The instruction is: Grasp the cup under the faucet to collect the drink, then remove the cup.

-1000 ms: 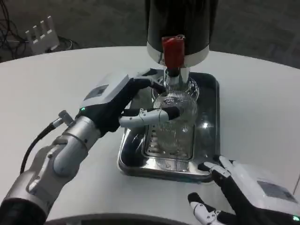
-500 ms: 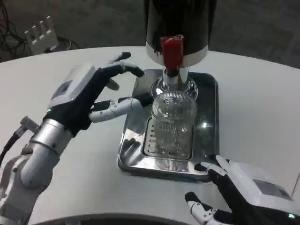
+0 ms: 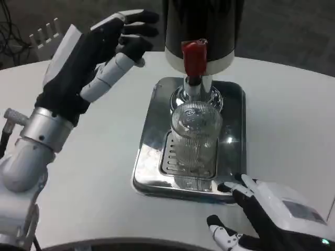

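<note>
**Ribbed glass cup on the drip tray beneath the dispenser tap**

Nearest to us, at the lower right, we see the right hand held above the white round tabletop, its white-and-black fingers spread apart and holding nothing; the fingertips hover near the front rim of the shiny rectangular steel tray. Inside that tray we find a slotted metal drip grate, and on the grate stands the clear ribbed glass cup, upright and untouched by either hand. Directly above the cup's mouth we note the red-handled tap, which projects from the black cylindrical drink dispenser with its white lower band. To the left, the left hand is raised above the tabletop, well apart from the cup, its fingers loosely extended and gripping nothing. Farthest back, at the upper left, we see a white router with upright antennas on the dark floor.
</note>
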You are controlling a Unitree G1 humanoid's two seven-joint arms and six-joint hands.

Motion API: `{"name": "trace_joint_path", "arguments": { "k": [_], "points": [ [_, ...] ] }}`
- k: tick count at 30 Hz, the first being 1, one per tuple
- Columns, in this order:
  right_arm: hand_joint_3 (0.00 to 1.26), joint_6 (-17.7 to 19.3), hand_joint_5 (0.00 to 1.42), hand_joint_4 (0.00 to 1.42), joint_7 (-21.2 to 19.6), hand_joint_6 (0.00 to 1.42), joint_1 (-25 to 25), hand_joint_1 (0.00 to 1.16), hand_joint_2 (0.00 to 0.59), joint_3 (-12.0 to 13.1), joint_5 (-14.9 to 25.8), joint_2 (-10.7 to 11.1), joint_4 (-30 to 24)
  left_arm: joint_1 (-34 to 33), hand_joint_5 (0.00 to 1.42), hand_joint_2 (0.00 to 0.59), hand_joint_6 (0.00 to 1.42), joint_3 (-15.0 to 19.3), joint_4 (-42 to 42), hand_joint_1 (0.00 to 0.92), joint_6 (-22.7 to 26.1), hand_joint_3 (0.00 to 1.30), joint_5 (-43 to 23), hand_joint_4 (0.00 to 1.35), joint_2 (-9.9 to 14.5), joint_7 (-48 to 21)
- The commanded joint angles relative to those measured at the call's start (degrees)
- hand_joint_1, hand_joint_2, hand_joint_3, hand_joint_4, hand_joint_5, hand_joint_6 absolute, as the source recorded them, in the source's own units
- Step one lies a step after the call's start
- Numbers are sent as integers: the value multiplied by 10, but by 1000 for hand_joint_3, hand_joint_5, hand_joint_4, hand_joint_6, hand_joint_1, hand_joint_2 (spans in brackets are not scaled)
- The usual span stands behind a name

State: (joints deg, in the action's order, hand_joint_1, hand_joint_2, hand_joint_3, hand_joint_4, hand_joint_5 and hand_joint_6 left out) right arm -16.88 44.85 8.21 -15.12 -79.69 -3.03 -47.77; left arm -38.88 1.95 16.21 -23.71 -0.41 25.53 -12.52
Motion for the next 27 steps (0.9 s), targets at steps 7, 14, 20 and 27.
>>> {"name": "trace_joint_path", "arguments": {
  "k": [7, 14, 20, 27],
  "points": [
    [165, 0, 0, 0, -5, 0, 8, 282, 471, -2, -3, -14, -13, -35, 425, 99, 589, 4, -17, 0, 71, 341, -75, 321, -10, -116],
    [165, -1, 0, 0, -2, 0, 13, 284, 471, 0, 0, -13, -21, -67, 390, 103, 524, -4, -2, 0, 98, 322, -70, 286, -10, -152],
    [165, 0, 0, 0, -4, 0, 18, 284, 471, 4, 3, -13, -25, -93, 383, 103, 522, -16, 21, 0, 101, 319, -58, 282, -18, -167],
    [165, -2, 0, 0, -6, 0, 18, 284, 471, 5, 4, -15, -25, -131, 380, 104, 501, -30, 77, 0, 90, 318, -45, 280, -34, -181]
  ]
}}
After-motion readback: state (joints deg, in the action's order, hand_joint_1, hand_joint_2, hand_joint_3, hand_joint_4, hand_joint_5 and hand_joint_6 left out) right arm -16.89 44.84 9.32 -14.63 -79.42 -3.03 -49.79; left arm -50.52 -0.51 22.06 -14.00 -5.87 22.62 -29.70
